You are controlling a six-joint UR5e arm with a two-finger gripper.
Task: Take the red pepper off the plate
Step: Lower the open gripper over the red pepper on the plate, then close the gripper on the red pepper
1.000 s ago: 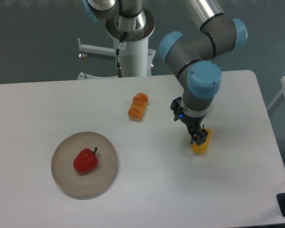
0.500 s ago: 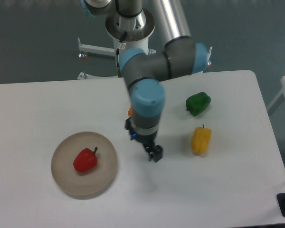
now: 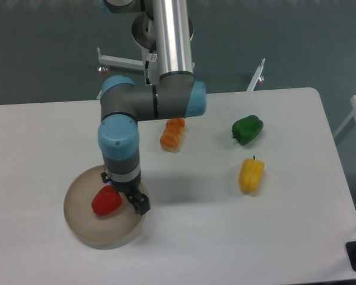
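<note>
Arm: a UR5e arm [image 3: 148, 107] with blue joint caps reaches down from its silver upper link to the left part of a white table [image 3: 184, 237], wrist pointing at the plate.
Gripper: the black two-finger gripper [image 3: 135, 200] hangs low over the plate's right side, just beside the red pepper; one dark finger [image 3: 140, 204] shows clearly, the other is lost against the wrist, but the pincer is open. It does not appear to grasp anything.
Red pepper: the small glossy red pepper [image 3: 105, 200] lies on the plate, a little left of its centre, with the gripper at its right flank; contact between the two cannot be made out.
Plate: the round beige-tan plate [image 3: 83, 228] sits flat on the table near the front left, partly covered by the wrist.
Orange pepper: an orange pepper [image 3: 172, 133] lies behind the plate, near the arm's elbow.
Green pepper: a green pepper [image 3: 247, 129] rests on the right half of the table.
Yellow pepper: a yellow pepper [image 3: 251, 174] lies just in front of the green one, well apart from the plate.
</note>
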